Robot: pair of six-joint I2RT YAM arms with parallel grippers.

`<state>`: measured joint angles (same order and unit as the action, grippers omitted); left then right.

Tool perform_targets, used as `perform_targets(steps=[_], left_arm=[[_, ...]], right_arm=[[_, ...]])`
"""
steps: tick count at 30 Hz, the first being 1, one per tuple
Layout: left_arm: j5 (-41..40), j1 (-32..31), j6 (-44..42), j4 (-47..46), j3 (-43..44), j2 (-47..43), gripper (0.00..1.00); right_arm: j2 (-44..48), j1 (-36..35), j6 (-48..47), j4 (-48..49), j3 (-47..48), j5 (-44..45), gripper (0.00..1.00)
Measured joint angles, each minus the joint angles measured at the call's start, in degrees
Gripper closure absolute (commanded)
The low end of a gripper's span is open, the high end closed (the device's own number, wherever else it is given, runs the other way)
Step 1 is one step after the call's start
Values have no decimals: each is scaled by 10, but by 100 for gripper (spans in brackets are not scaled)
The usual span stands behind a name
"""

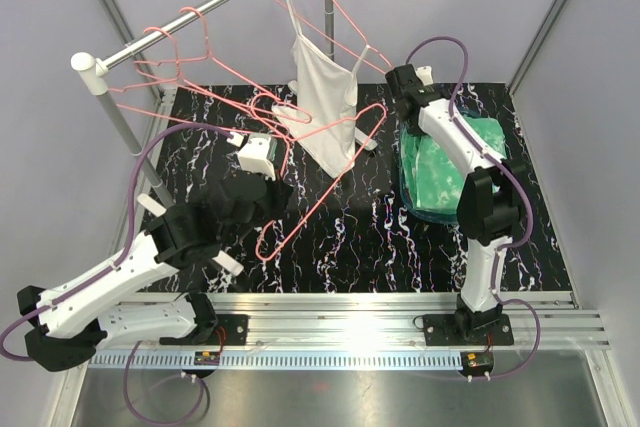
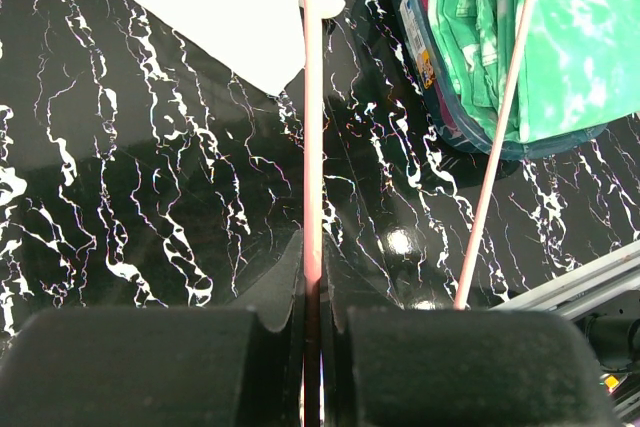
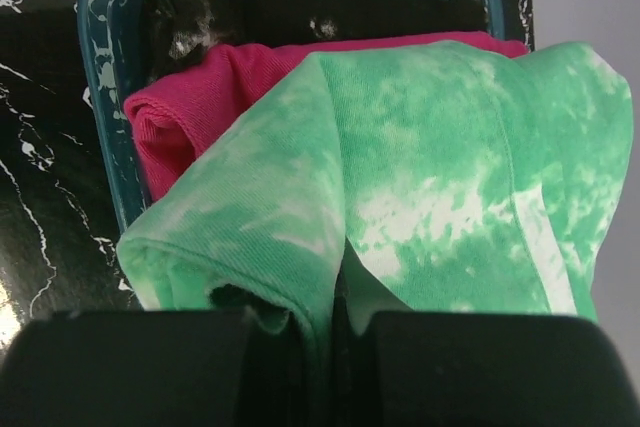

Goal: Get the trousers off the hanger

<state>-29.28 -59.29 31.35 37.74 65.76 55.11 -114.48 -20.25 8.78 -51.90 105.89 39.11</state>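
Soft jersey cloth seems to make up all three trousers, so they are judged light, limp and hard to damage. They sag under their own weight and are best taken by a bunched fold or hem, where doubled layers give the pads something to bite.

The green trousers (image 3: 450, 177) are heaped in the blue bin (image 3: 100, 147) at the right of the surface. They lie on top of the pink trousers (image 3: 220, 97), with the black trousers (image 3: 300, 12) at the bin's far side. None is seen on a hanger. A fold of the green cloth is pinched in the right end effector (image 3: 335, 337), whose jaws are pressed together on it.

The left end effector (image 2: 313, 292) is clamped on the thin wire of a pink hanger (image 2: 313, 127). This wire is judged stiff, springy and apt to twist in the grip.

The surface (image 1: 340, 237) is black with white veining and looks glossy, so cloth can be expected to slide on it. Room is tight. A white tank top (image 1: 325, 97) hangs from the rail (image 1: 200, 12) between the arms, other bare hangers (image 1: 170, 57) dangle nearby, and the sides are closed in by pale walls.
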Motion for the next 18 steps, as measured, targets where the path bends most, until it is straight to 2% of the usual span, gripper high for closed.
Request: perform_targets(steps=[4, 8, 10, 11, 13, 14, 17, 18], left_arm=[[0, 0, 0, 0, 0, 0, 100], [0, 0, 1, 0, 0, 0, 100], [0, 0, 2, 0, 0, 1, 100], [0, 0, 2, 1, 0, 1, 100], [-1, 0, 4, 1, 0, 1, 100], [-2, 0, 5, 1, 0, 1, 100], [-7, 0, 6, 3, 0, 1, 100], [-10, 0, 7, 5, 0, 1, 100]], right_arm=[[-5, 16, 14, 0, 3, -28, 100], [-7, 42, 38, 42, -34, -78, 97], [-7, 53, 47, 60, -49, -101, 88], [-7, 57, 51, 68, -54, -112, 71], [-5, 65, 58, 76, -58, -134, 62], [-3, 68, 59, 78, -58, -145, 54], [10, 78, 64, 75, -54, -181, 41], [18, 84, 66, 74, -52, -197, 31]])
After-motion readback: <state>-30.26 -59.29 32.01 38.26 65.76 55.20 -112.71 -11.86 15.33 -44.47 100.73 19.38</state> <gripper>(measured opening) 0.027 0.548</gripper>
